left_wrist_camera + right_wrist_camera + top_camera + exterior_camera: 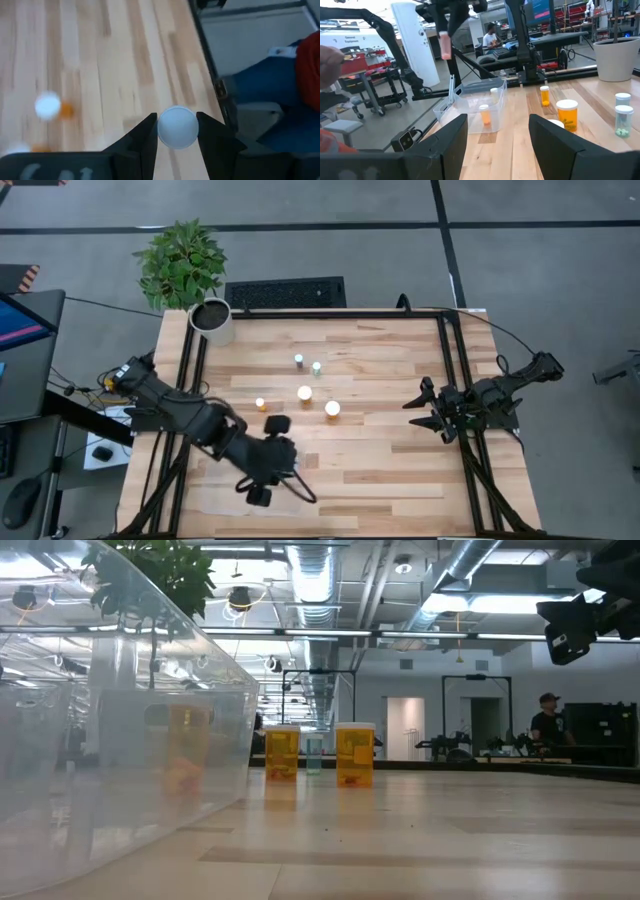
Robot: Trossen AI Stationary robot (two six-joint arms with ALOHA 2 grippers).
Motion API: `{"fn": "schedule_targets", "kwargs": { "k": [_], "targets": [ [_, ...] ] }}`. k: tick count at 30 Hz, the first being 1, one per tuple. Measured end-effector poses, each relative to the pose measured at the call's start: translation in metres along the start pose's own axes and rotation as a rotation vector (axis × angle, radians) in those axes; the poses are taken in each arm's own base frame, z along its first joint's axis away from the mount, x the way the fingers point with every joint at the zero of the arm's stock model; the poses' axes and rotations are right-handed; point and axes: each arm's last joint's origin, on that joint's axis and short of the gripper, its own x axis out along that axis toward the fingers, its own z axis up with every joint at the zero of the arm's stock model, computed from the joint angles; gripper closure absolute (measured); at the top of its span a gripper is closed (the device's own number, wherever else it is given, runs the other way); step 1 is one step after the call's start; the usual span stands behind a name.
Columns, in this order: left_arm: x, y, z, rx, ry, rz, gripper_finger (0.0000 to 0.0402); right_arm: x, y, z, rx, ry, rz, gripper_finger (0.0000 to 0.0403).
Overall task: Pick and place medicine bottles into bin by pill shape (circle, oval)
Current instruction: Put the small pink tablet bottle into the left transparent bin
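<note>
Wood surface looks slick. Our left gripper sits above the bin, fingers clamped on a bottle by its white cap. Probably light, rigid plastic, so gripping the cap works. Right gripper waits at the edge, fingers apart.

A clear plastic bin fills the near left, an orange bottle blurred behind its wall. Farther across the wooden table stand two orange white-capped bottles, a small clear bottle between them.
</note>
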Motion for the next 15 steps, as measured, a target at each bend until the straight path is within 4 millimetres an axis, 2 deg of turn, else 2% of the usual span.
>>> {"fn": "schedule_targets", "kwargs": {
  "k": [9, 15],
  "targets": [
    [-0.016, -0.044, -0.044, -0.254, 0.099, 0.199, 0.0285, 0.0, 0.0, 0.0, 0.0, 0.0, 0.0, 0.0177],
    [-0.03, -0.076, -0.083, -0.422, 0.112, 0.294, 0.0285, 0.0, 0.0, 0.0, 0.0, 0.0, 0.0, 0.0177]
  ]
}}
